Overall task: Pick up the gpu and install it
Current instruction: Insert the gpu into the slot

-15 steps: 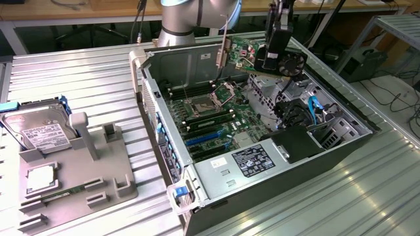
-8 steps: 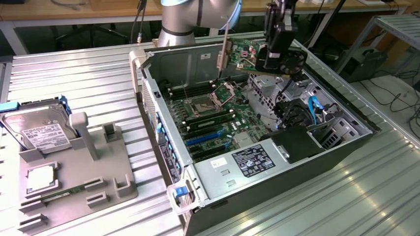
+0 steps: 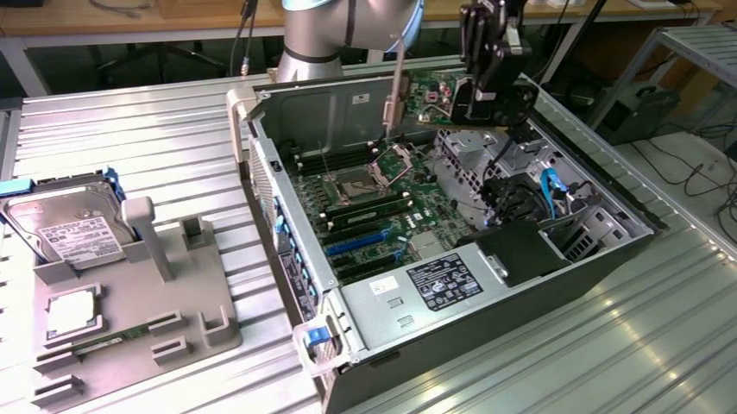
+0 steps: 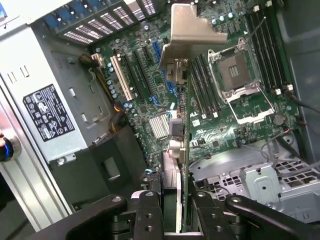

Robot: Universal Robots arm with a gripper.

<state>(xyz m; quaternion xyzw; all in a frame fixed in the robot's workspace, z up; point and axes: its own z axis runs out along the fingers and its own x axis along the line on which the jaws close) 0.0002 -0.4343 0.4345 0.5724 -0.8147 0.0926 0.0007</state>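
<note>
Gripper (image 3: 481, 110) sits at the upper centre-right of the exterior view, above the far end of the open computer case (image 3: 599, 250). Its black fingers (image 4: 150, 212) are closed onto the edge of the gpu (image 3: 432, 99), which hangs on edge between them. In the wrist view the gripper (image 4: 172, 210) is at the bottom centre, with the card running up the middle of the frame from between the fingers.

The gpu (image 4: 181, 145) is held clear of the table, over the motherboard (image 3: 381, 198). Its silver end bracket (image 3: 395, 86) hangs on the side toward the exterior view's left; in the wrist view the bracket (image 4: 187, 30) shows at the top centre, a bent metal tab. The green board face with its round black fan is visible in the exterior view beside the gripper. Whether the card edge touches the board below cannot be told.

Inside the case: an empty processor socket (image 4: 235, 75), memory slots (image 4: 205, 85), blue and black expansion slots (image 3: 362, 246), and a power supply with a black label (image 3: 444, 280) toward the lower centre.

At the left of the exterior view, a grey fixture tray (image 3: 127, 336) rests on the ribbed metal table (image 3: 622, 345). It carries a hard drive (image 3: 69, 233) standing tilted in a slot, a processor chip (image 3: 75, 315), and a memory stick (image 3: 116, 336) lying flat.
</note>
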